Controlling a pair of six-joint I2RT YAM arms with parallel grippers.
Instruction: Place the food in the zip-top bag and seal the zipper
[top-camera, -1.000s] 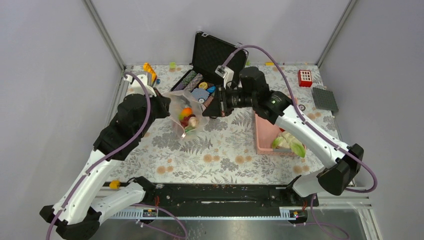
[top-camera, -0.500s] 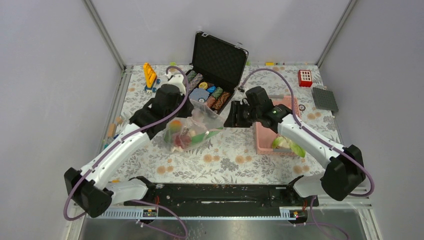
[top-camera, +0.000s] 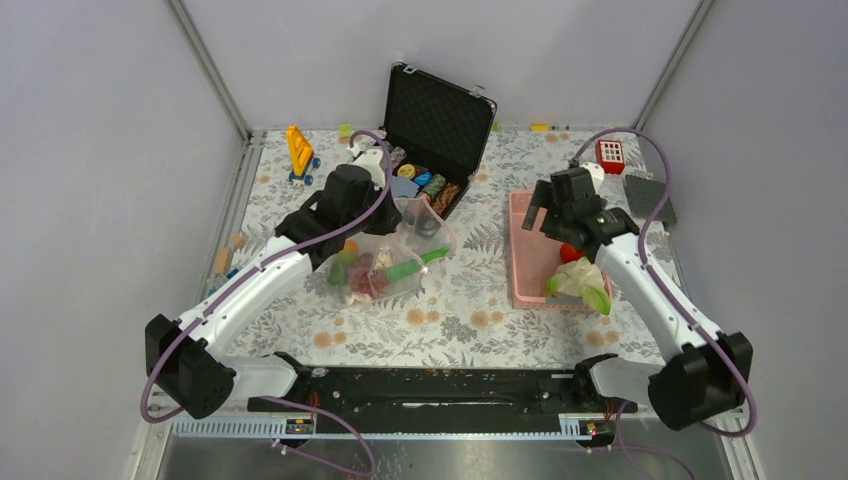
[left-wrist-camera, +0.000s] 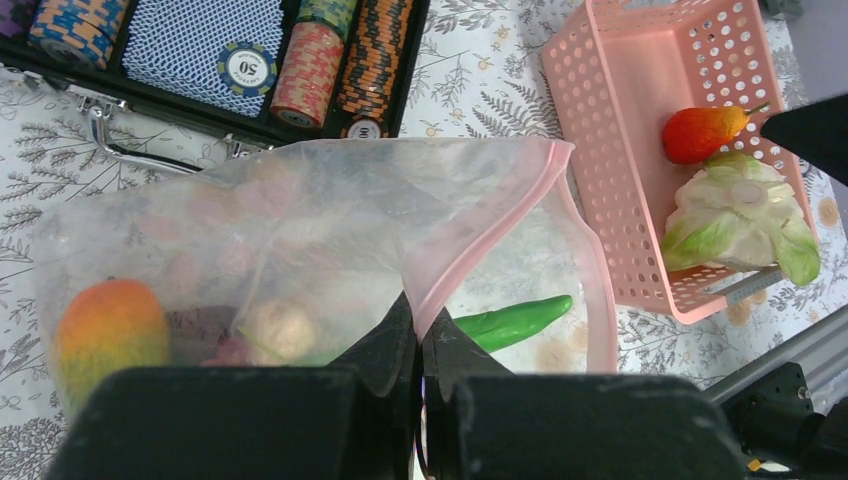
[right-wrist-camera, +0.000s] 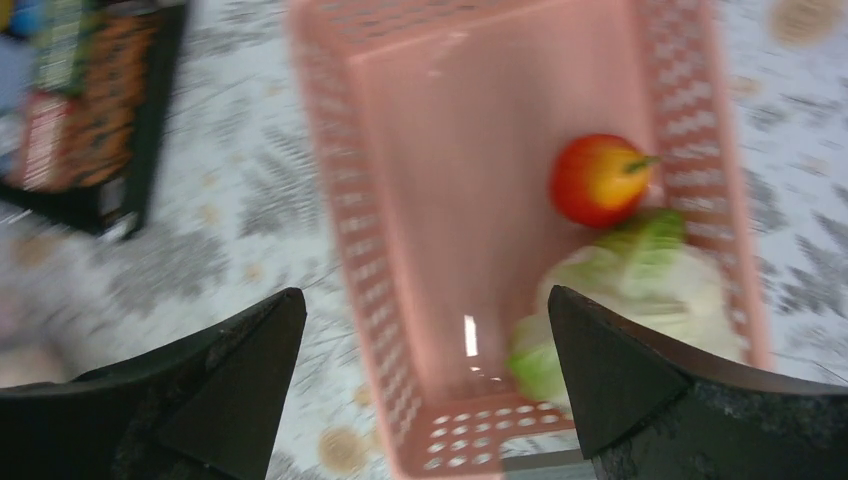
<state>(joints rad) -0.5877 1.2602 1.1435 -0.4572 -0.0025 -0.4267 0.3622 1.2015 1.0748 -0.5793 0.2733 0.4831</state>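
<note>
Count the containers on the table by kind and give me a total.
Basket: 1
Bag: 1
Case: 1
Total: 3

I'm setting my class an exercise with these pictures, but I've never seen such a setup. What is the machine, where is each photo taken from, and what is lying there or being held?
These are two robot arms bolted to a table. The wide picture looks down from above. The other two come from a camera on each wrist, so you see each arm's own fingers. The left gripper is pinched shut on the pink zipper of a clear zip-top bag, which holds a mango and other toy food. The right gripper, open and holding nothing, hovers over a pink basket containing a red fruit and a leafy piece. A poker-chip case stands open behind.
</note>
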